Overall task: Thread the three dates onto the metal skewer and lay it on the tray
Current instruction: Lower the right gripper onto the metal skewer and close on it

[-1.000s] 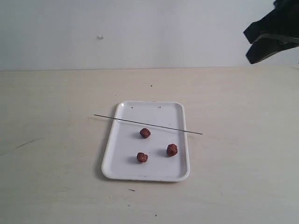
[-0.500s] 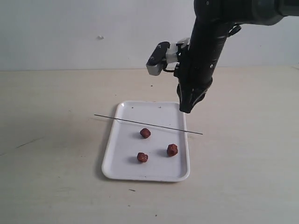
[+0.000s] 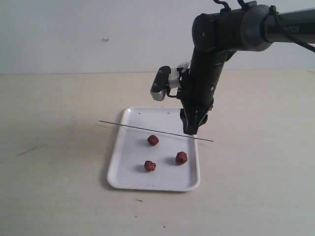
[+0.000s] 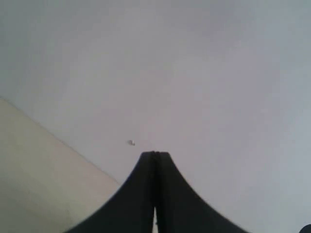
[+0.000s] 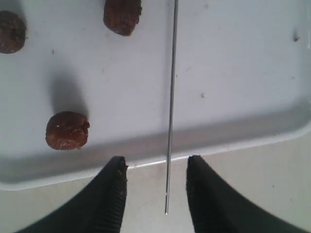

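Note:
The white tray (image 3: 128, 177) lies on the table with three dates (image 3: 153, 140) (image 3: 181, 158) (image 3: 149, 165) on it. The thin metal skewer (image 3: 138, 128) rests slantwise across the tray's rims, both ends sticking out. My right gripper (image 3: 191, 132) hangs tip-down just above the skewer's right part, near the tray's right rim. In the right wrist view this gripper (image 5: 156, 167) is open, with the skewer (image 5: 171, 97) running between its fingers (image 5: 114, 184) and touching neither, and dates (image 5: 67, 130) (image 5: 122, 16) (image 5: 10, 32) beyond. My left gripper (image 4: 155, 154) is shut, facing a bare wall.
The pale wooden table (image 3: 54, 147) spreads around the tray, with a few dark specks (image 3: 139, 200) near the front. A grey wall (image 3: 74, 34) stands behind. The right arm (image 3: 216, 44) reaches down from the upper right over the tray's far right corner.
The right arm swung in from the upper right corner and came down over the tray's right side, ending low over the skewer. Tray, dates and skewer did not move.

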You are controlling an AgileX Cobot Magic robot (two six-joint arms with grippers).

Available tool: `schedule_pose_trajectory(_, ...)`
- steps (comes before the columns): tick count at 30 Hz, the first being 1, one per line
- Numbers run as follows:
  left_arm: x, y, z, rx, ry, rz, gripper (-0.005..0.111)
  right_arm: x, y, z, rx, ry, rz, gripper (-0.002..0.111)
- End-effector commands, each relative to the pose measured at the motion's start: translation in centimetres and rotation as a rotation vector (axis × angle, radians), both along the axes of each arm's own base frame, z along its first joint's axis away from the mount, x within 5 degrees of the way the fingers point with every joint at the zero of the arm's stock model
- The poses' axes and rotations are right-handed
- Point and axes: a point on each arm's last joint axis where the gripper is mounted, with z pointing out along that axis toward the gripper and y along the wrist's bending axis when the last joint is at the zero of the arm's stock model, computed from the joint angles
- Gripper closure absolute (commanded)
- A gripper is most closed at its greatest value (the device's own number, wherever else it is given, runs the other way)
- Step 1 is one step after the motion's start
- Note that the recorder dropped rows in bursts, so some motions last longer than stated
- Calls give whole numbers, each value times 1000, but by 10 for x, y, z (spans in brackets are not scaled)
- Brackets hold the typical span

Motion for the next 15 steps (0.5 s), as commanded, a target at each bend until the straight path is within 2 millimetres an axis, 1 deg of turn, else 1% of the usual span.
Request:
schedule_pose_trajectory(1,0,0,-1,2,8,-2,106,4,6,2,62,-38,23,67)
schedule_pose_trajectory(4,0,0,-1,2,8,-2,106,5,6,-4,59,-34,18,67)
schedule_pose_trajectory(5,0,0,-1,2,8,-2,106,6,7,-10,55,-26,24,67)
schedule_pose_trajectory(10,0,0,-1,7,8,-2,106,9,8,-25,50,-16,21,67)
schedule_pose_trajectory(15,0,0,-1,7,8,-2,106,12,8,-36,42,-27,31,67)
